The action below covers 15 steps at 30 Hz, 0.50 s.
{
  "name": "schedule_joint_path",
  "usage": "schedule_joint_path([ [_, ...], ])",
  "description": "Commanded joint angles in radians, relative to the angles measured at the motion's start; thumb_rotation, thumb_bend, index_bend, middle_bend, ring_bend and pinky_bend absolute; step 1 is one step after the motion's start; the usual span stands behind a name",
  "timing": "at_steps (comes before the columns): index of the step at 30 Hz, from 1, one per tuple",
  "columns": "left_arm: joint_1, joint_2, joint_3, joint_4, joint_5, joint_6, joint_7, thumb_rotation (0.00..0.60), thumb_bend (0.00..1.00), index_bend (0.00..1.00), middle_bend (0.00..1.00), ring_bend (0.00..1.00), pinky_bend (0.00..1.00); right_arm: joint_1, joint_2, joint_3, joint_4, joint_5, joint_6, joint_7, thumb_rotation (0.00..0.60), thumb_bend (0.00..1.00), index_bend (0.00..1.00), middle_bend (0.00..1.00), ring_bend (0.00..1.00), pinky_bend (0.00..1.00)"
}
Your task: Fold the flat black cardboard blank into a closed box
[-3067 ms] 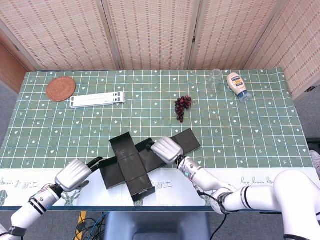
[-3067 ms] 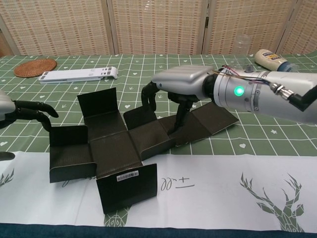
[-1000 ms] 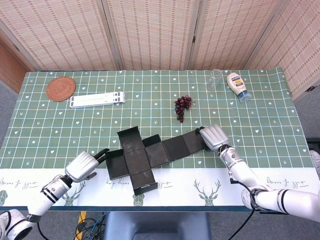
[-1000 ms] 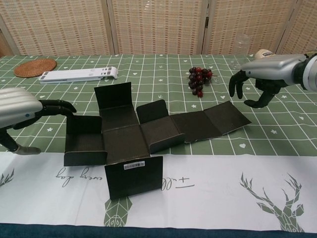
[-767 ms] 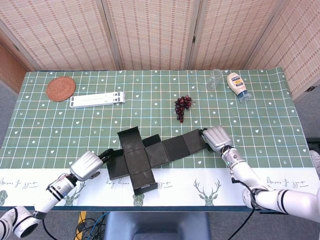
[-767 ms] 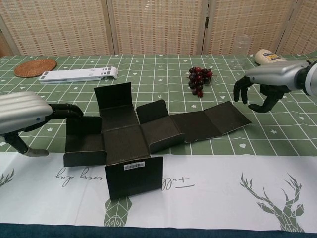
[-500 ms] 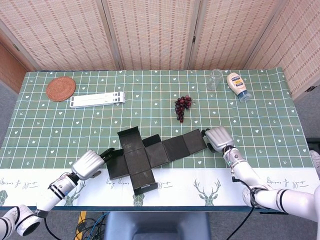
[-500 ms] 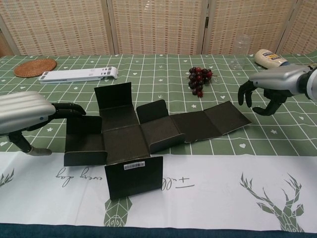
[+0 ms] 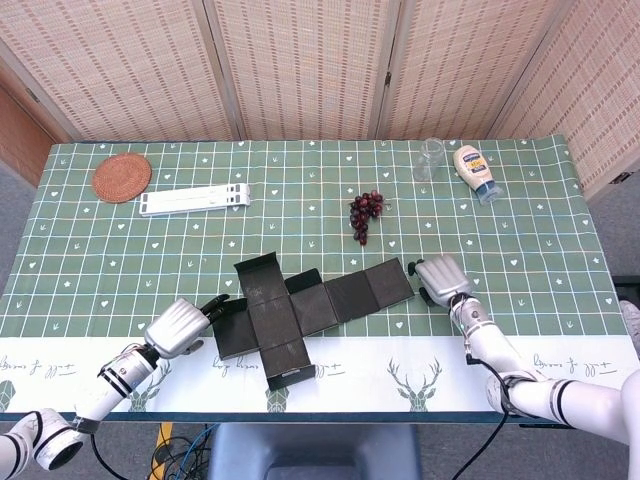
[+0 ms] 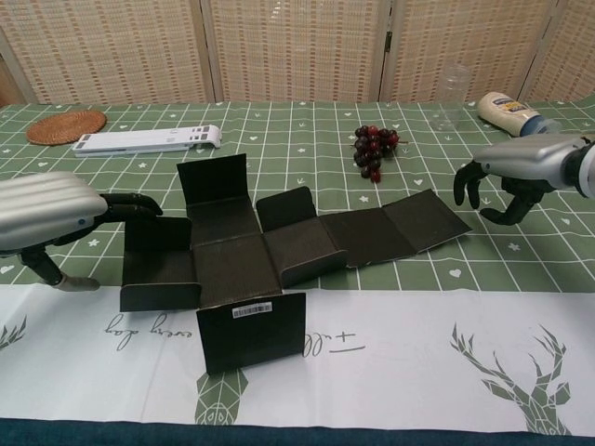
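Note:
The black cardboard blank (image 9: 300,310) lies unfolded near the table's front edge, a cross shape with a long strip running right. In the chest view the blank (image 10: 232,269) has its rear, left, front and inner right flaps standing partly raised, and the front flap carries a white barcode label. My left hand (image 9: 178,328) is at the blank's left end; in the chest view the left hand (image 10: 51,212) reaches its fingertips (image 10: 141,204) to the left flap's top edge, thumb low and apart. My right hand (image 9: 440,278) hovers just right of the strip's end, fingers curled down, holding nothing (image 10: 521,167).
A bunch of dark grapes (image 9: 365,212) lies behind the blank. A clear glass (image 9: 430,158) stands and a mayonnaise bottle (image 9: 474,172) lies at the back right. A white folding stand (image 9: 195,199) and a woven coaster (image 9: 122,177) sit at the back left.
The blank has been turned and laid out straighter since three seconds ago. My right hand left the strip and drifted right. My left hand moved in to the left flap.

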Motion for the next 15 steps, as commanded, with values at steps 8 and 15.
schedule_joint_path([
  [8, -0.009, -0.019, 0.001, 0.008, 0.0, -0.006, -0.02, 0.6, 0.21, 0.19, 0.14, 0.76, 0.83, -0.012, -0.014, 0.009, 0.012, -0.028, -0.009, 0.025, 0.6, 0.54, 0.3, 0.36, 0.9, 1.0],
  [15, -0.022, -0.037, -0.002, 0.017, 0.001, -0.014, -0.029, 0.6, 0.21, 0.19, 0.14, 0.76, 0.83, -0.018, -0.02, 0.013, 0.013, -0.045, -0.009, 0.03, 0.6, 0.54, 0.3, 0.36, 0.9, 1.0],
])
